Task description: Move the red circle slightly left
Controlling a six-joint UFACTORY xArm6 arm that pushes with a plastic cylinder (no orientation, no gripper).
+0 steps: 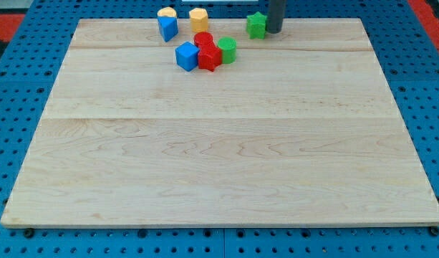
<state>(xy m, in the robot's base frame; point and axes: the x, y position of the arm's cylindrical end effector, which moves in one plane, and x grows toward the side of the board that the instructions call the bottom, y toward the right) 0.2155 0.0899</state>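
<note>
The red circle (pixel 203 39) lies near the view's top, at the back of a tight cluster. In front of it is a red block (pixel 209 57), with a blue cube (pixel 186 56) on its left and a green cylinder (pixel 226 49) on its right. My tip (pixel 274 31) stands at the board's top edge, just right of a green star-like block (pixel 256 24) and touching or nearly touching it. The tip is to the right of and above the red circle, well apart from it.
A yellow block (pixel 167 13) sits behind a blue block (pixel 167 28) at the top left of the cluster. A yellow hexagon (pixel 198 18) stands just above the red circle. The wooden board (pixel 219 158) rests on a blue pegboard (pixel 11 107).
</note>
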